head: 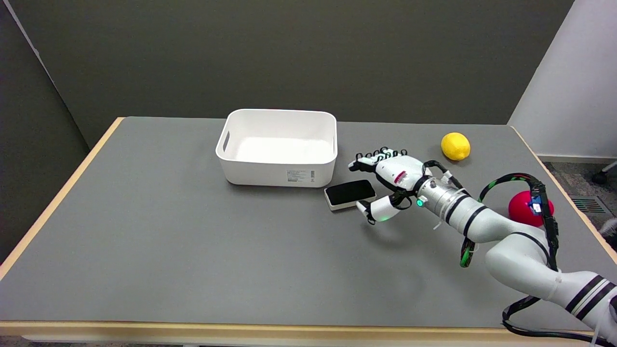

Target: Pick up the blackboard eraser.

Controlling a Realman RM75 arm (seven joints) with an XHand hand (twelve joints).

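One right hand (391,180) hovers spread, grasping nothing, thumb and fingers (368,161) bracketing the blackboard eraser's (350,194) right end; eraser lies flat on table (168,231), just left of the palm.

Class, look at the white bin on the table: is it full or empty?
Empty. The white bin shows only its bare white floor, nothing inside. The blackboard eraser lies outside it on the table.

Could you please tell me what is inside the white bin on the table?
The white bin shows only its bare white floor; nothing visible inside. The strip of floor behind its near wall is hidden.
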